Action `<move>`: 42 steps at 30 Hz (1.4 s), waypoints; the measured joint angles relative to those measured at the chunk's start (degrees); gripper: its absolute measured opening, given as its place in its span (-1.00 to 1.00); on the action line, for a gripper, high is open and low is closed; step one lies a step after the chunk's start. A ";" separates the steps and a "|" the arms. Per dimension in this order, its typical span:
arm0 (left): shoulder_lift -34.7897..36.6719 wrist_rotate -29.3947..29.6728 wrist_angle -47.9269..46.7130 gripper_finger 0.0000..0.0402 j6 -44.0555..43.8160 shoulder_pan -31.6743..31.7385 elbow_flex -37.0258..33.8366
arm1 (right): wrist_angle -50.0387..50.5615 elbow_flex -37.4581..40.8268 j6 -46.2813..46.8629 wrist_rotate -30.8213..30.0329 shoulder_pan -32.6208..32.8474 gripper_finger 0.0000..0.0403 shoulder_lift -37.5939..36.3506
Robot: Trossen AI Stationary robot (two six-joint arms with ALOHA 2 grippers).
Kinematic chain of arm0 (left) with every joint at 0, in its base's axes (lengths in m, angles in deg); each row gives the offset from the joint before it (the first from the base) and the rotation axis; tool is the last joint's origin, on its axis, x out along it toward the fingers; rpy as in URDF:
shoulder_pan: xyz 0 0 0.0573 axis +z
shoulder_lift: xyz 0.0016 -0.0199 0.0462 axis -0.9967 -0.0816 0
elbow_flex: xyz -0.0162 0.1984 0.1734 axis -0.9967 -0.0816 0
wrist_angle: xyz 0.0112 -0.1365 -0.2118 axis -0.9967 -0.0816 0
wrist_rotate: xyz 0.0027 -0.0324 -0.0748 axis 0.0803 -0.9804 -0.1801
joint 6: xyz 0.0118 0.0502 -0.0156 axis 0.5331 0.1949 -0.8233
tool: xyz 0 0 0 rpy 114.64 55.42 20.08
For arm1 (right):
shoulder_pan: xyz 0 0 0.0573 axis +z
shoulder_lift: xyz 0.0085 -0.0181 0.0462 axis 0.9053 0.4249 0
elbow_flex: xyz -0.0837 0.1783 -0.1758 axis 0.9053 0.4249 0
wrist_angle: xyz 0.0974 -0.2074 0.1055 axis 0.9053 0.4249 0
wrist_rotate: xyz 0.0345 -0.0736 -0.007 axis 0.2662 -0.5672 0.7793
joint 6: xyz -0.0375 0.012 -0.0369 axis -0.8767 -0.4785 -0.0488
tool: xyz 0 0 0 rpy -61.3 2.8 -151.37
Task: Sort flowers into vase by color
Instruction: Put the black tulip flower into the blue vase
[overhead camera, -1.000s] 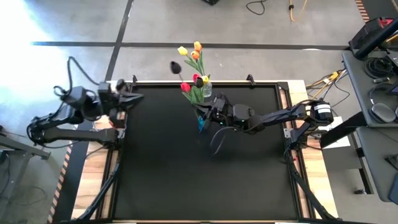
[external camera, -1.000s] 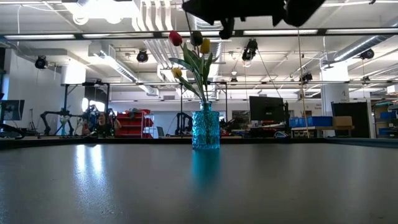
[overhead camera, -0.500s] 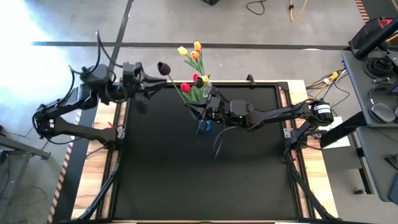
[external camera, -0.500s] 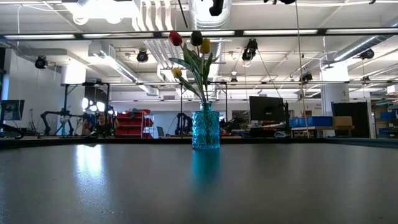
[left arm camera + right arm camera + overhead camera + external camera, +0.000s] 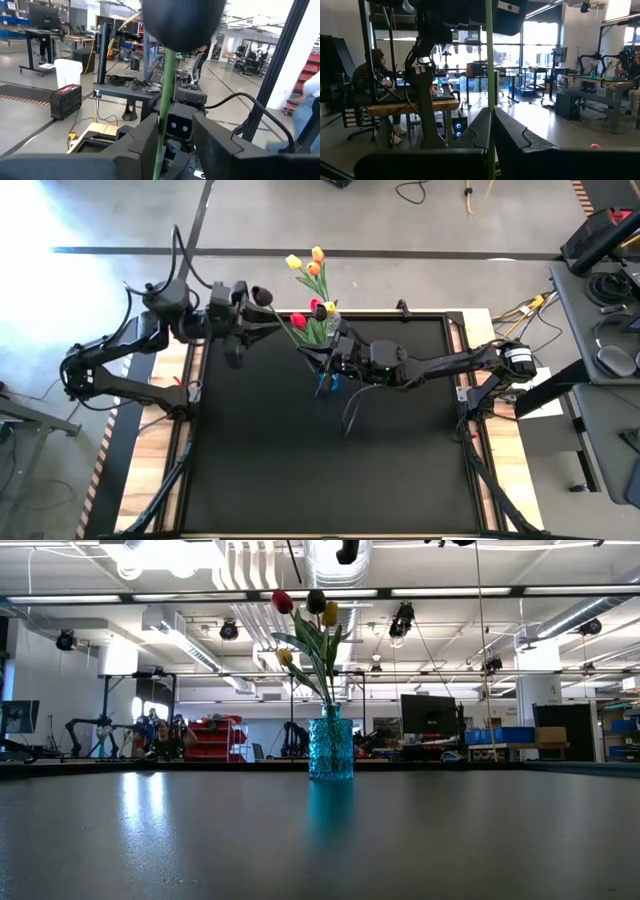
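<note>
A dark-headed tulip is held up above the far middle of the table, its green stem slanting down to my right gripper, which is shut on it. My left gripper stands open just below the dark head, one finger on each side of the stem; whether a finger touches it I cannot tell. Below stands a blue glass vase on its base, holding red, dark and yellow tulips. My right gripper pinches the tulip's thin stem between its two fingers, well below the head. The fingers come nearly level from the table's right side and lie across the stem. The flower stands head up, lifted clear of the table.
Yellow and orange tulip heads show beyond the table's far edge; what they stand in is hidden. The black tabletop stretches toward the near edge. Benches, desks and seated people fill the room behind.
My left gripper has swung up from the far left corner toward the table's right and now stands around the stem under the dark head. My right gripper has risen out of the low view with the tulip, whose head has shifted a little toward the left.
</note>
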 joint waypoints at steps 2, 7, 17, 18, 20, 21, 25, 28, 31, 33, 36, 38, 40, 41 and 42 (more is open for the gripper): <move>0.35 0.00 0.18 -0.52 0.40 0.00 0.00 | -0.01 0.00 0.00 0.00 0.00 -0.96 0.00; 0.81 0.00 1.78 -0.73 0.29 0.82 0.00 | -0.01 0.00 0.00 0.76 0.00 -0.96 0.00; -0.58 -1.49 3.09 -0.99 -0.03 1.38 0.00 | 0.64 0.00 0.06 0.90 0.00 -0.96 0.00; -0.67 -1.51 3.26 -0.99 -0.03 1.38 0.00 | 0.83 0.00 0.29 0.90 0.00 -0.96 -0.01; -0.80 -1.51 3.53 -0.99 -0.03 1.41 0.00 | 1.14 -0.02 0.42 0.92 0.02 -0.96 -0.02; -0.81 -1.52 3.60 -1.00 -0.03 1.42 0.00 | 1.19 -0.02 0.42 0.93 0.00 -0.96 -0.02; -1.02 -1.49 3.76 -0.99 -1.68 1.44 0.00 | 1.24 -0.02 0.42 1.31 0.02 -0.96 -0.04; -1.81 -1.70 3.90 -0.93 -2.92 1.49 0.00 | 1.52 -0.02 0.39 1.31 0.02 -0.96 -0.04; -2.59 -2.99 3.88 -0.84 -2.97 1.49 0.00 | 1.38 -0.02 0.16 1.31 0.02 -0.96 -0.06; -2.80 -3.14 3.80 -0.81 -1.99 1.47 0.00 | 1.39 -0.02 0.15 1.31 0.02 -0.96 -0.09; -2.75 -3.17 3.83 -0.80 -0.61 1.47 0.50 | 1.43 -0.02 0.09 1.31 0.02 -0.96 -0.09; -2.46 -3.17 3.94 -0.81 -0.17 1.49 0.86 | 1.39 -0.02 0.07 1.31 0.02 -0.96 -0.09; -2.17 -3.16 3.94 -0.82 -0.04 1.50 1.28 | 1.40 -0.02 0.02 1.31 0.02 -0.96 -0.09; -2.10 -3.15 3.97 -0.82 0.05 1.59 1.51 | 1.41 -0.02 0.02 1.31 0.02 -0.96 -0.09; -2.05 -3.16 3.96 -0.82 0.17 1.66 1.66 | 1.41 -0.02 0.02 1.31 0.02 -0.96 -0.09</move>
